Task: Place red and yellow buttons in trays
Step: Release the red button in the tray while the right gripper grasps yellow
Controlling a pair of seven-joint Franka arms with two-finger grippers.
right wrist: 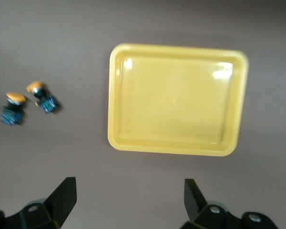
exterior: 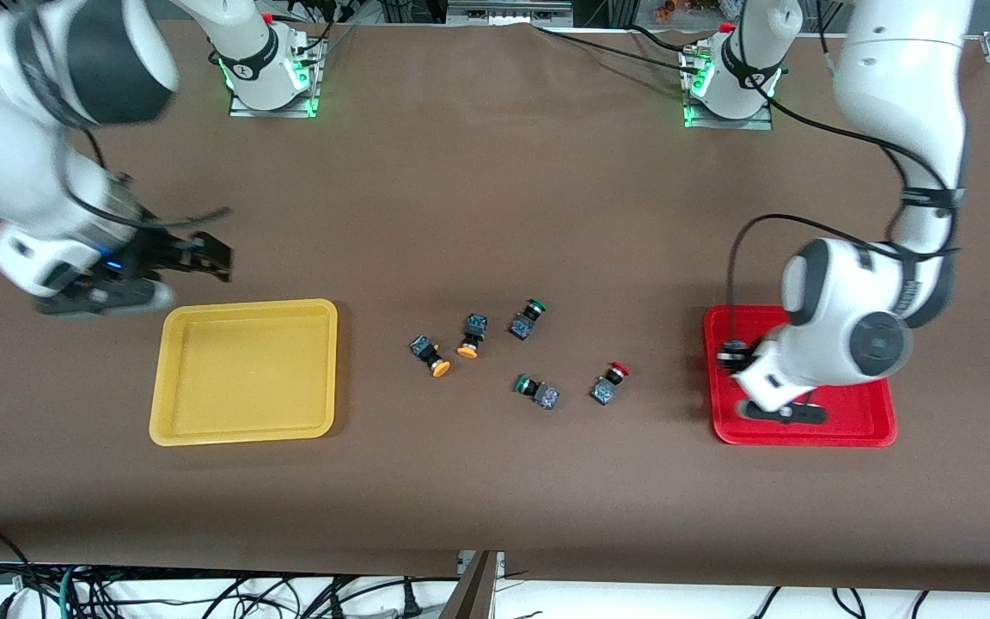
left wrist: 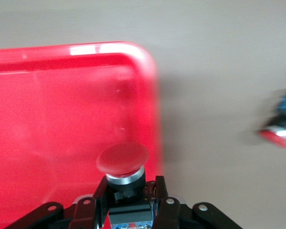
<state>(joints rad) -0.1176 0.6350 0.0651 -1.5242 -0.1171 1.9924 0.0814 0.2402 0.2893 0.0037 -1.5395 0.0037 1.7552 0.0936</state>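
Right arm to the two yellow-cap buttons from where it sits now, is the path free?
Probably yes. The right gripper hangs open beside the yellow tray, holding nothing. Both yellow buttons lie on bare table toward the middle, apart from each other, and the left gripper is busy over the red tray.

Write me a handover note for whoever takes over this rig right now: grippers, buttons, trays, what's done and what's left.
Left gripper: shut on a red button, over the red tray, not yet released.
Right gripper: open, empty, up by the yellow tray.
Second red button lies on the table between the trays. Two yellow buttons lie there too, closer to the yellow tray. Two green-capped switches lie among them.
Done: nothing released in either tray; the yellow tray is empty.
Left: drop the held red button, then move the other red and both yellows.
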